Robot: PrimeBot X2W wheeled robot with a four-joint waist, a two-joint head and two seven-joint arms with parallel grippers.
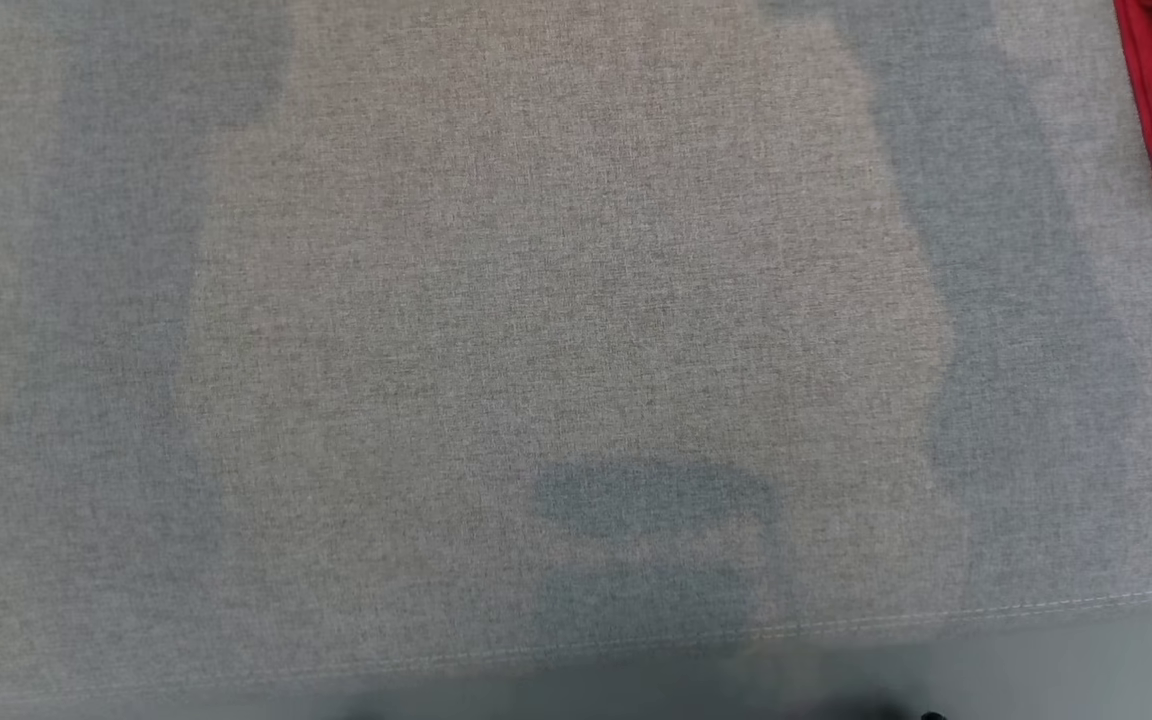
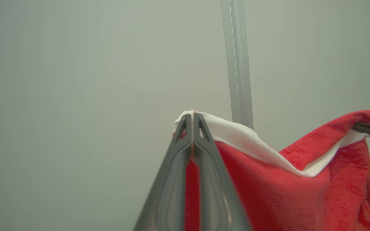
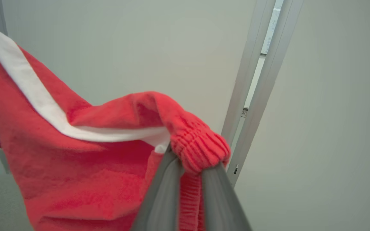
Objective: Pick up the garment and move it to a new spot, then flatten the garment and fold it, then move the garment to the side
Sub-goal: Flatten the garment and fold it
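Garment (image 2: 284, 192) red, white-striped | left pincer (image 2: 193, 116) pinching its edge | right pincer (image 3: 189, 160) pinching cuff, seemingly aloft

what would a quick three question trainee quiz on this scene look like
1. True or false: the left gripper is open and holds nothing.
2. Which colour is the stripe on the red garment? A blue, B white, C black.
3. Fill in: the right gripper is shut on the garment's ____ edge.

Key: 1 false, the left gripper is shut on the garment. 2 B. 3 ribbed.
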